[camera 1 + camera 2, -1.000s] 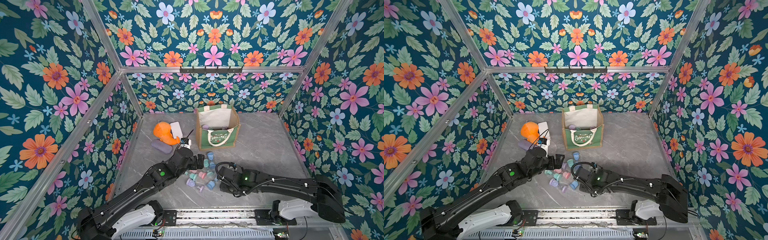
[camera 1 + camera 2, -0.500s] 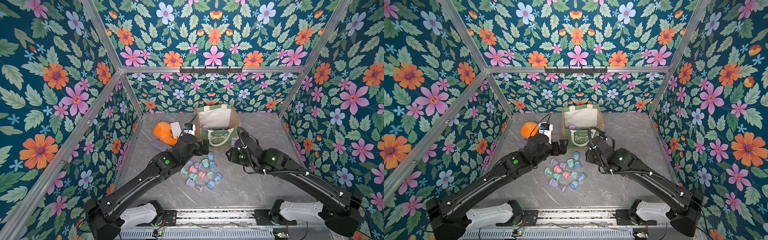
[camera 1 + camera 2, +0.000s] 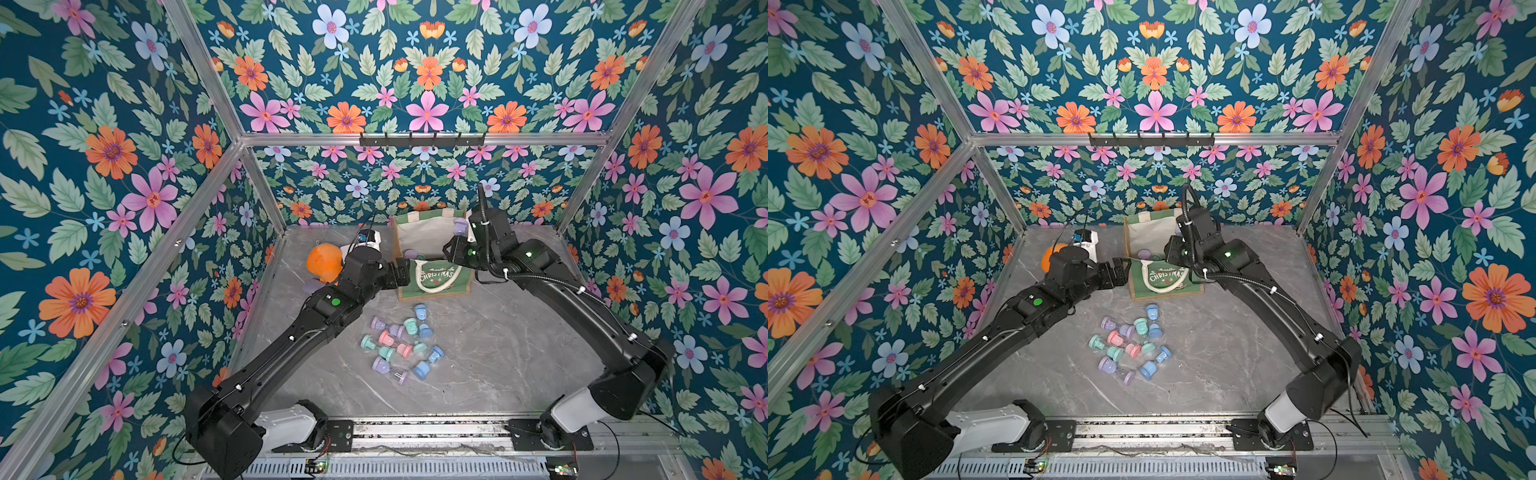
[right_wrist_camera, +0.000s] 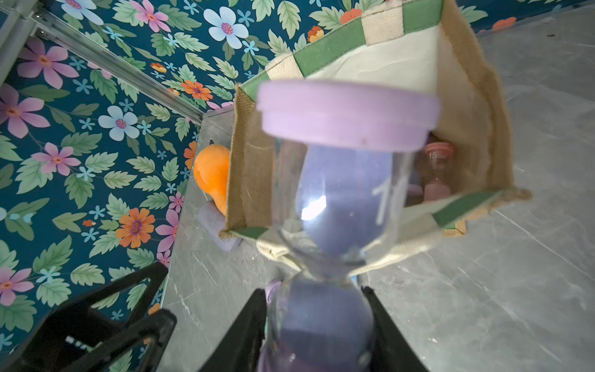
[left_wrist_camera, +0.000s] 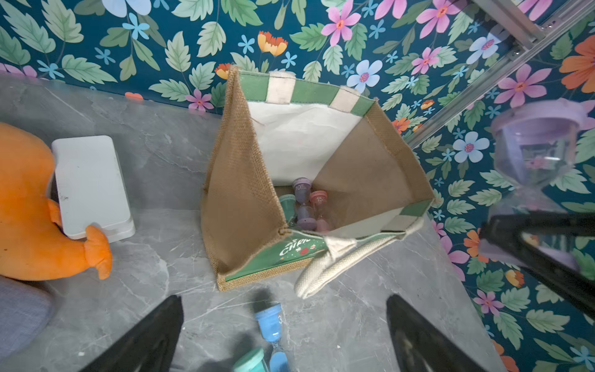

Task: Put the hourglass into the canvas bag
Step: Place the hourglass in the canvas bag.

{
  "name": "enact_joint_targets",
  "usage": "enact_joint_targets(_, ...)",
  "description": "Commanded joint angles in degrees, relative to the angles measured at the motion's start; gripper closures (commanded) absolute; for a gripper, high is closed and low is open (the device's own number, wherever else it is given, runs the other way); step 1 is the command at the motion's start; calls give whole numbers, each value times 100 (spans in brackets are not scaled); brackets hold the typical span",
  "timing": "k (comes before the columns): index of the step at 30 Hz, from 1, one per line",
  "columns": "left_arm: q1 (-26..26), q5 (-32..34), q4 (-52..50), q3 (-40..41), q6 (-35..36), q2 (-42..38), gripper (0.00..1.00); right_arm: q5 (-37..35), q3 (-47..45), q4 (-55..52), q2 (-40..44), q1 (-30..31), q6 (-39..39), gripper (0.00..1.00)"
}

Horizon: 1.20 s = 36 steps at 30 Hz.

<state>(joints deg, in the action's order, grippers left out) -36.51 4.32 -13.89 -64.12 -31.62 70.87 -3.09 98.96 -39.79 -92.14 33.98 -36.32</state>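
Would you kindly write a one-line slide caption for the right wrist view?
Right gripper shut on a purple hourglass, held before the open canvas bag, with a pink hourglass already inside.

Printed on the canvas bag [image 3: 436, 275]: "CHRISTMAS". Inside, marked "10" on the purple hourglass [image 5: 302, 187], "15" on the pink hourglass [image 5: 318, 199].

canvas bag [image 5: 241, 180] mouth open, hourglasses [image 5: 302, 206] low inside, left pincer [image 3: 402, 272] seemingly alongside

Robot lab enclosure: aluminium frame [image 3: 291, 139], floral-print walls [image 3: 428, 62], grey marble-look tabletop [image 3: 498, 353], arms [image 3: 291, 345] bolted to base rail [image 3: 415, 432].
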Motion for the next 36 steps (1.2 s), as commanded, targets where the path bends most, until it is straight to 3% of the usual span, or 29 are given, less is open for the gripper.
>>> enact_joint_targets(1, 124, -309, 306, 5, -46, 87, 0, 169, 396, 85, -597, -108, 248, 77)
enact_joint_targets(16, 657, -784, 680, 170, -159, 513, 0, 451, 2445, -446, -3094, -423, 403, 78)
enact_joint_targets(26, 801, -962, 782, 229, -200, 608, 0, 465, 2691, -516, -3914, -432, 371, 78)
enact_joint_targets(36, 830, -994, 844, 336, -266, 568, 0, 358, 2543, -402, -4207, -422, 374, 76)
